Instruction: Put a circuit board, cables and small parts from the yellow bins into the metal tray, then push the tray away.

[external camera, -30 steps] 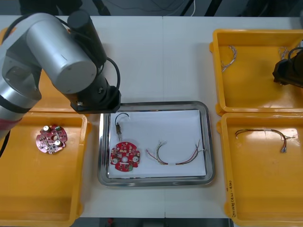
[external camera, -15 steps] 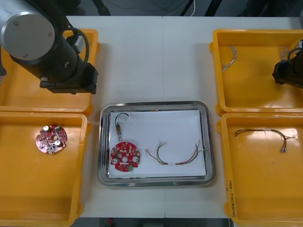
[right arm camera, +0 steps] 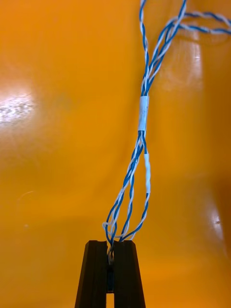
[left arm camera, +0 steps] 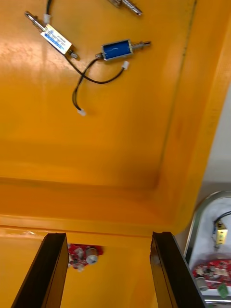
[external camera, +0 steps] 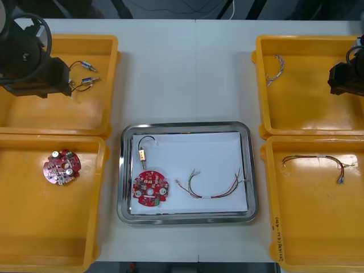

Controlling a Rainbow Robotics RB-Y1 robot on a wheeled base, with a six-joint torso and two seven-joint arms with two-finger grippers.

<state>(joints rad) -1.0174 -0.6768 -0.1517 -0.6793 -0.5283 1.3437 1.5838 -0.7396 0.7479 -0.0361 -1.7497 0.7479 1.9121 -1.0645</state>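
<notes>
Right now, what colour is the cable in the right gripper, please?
The cable is twisted blue and white, best seen in the right wrist view.

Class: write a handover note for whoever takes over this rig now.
Left end effector: open, empty, over far left yellow bin.
Right end effector: shut on the twisted blue and white cable in the far right yellow bin.
In the metal tray: red circuit board, small metal solenoid with a black lead, red and yellow cable.
To do: tray that cable, add small metal parts, push tray away.
</notes>
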